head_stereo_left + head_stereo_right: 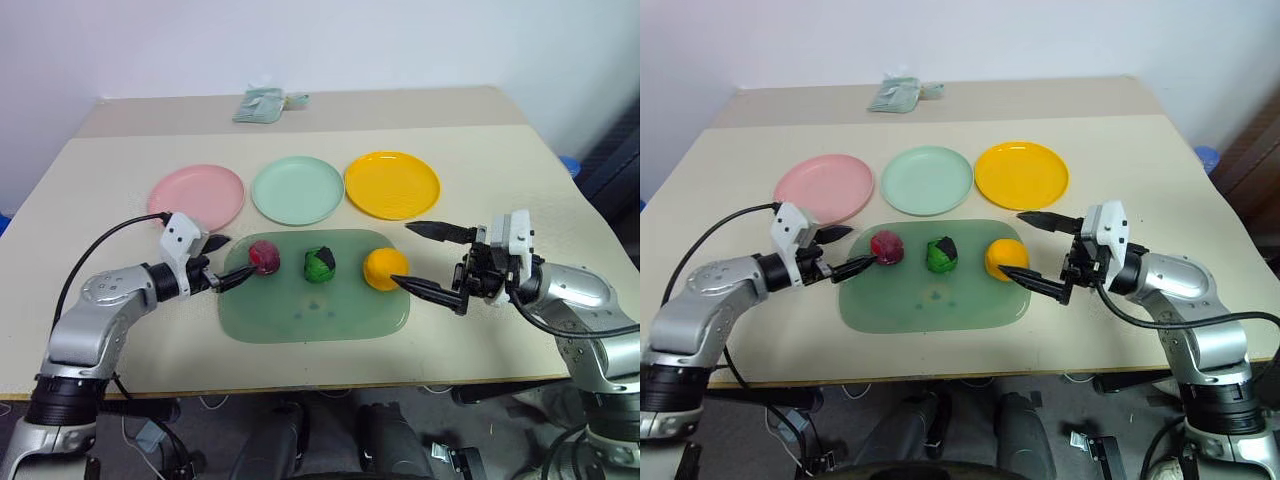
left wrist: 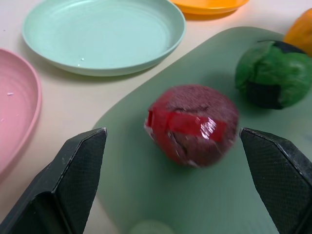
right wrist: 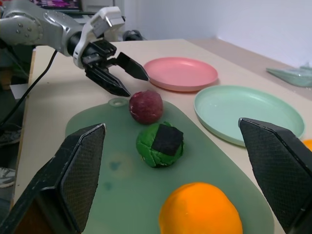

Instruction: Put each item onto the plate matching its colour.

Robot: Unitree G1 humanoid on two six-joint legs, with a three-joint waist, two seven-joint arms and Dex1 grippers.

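Left hand [image 1: 222, 262] hangs unclenched at nine o'clock of the dark red lump [image 1: 264, 256] — fingers apart, grasping nothing. On the green mat [image 1: 300, 320] lie that lump, the green lump [image 1: 319, 264] and the orange lump [image 1: 385, 268]; pink plate [image 1: 197, 195], mint plate [image 1: 298, 189] and yellow plate [image 1: 392, 184] sit bare at twelve o'clock. Right hand [image 1: 420, 258] — spread wide — flanks the orange lump from three o'clock.

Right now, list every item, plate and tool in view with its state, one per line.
Dark red lump: on the green mat, not gripped.
Green lump: on the mat.
Orange lump: on the mat.
Pink plate: empty.
Mint plate: empty.
Yellow-orange plate: empty.
Left tool: open, at the red lump.
Right tool: open, beside the orange lump.
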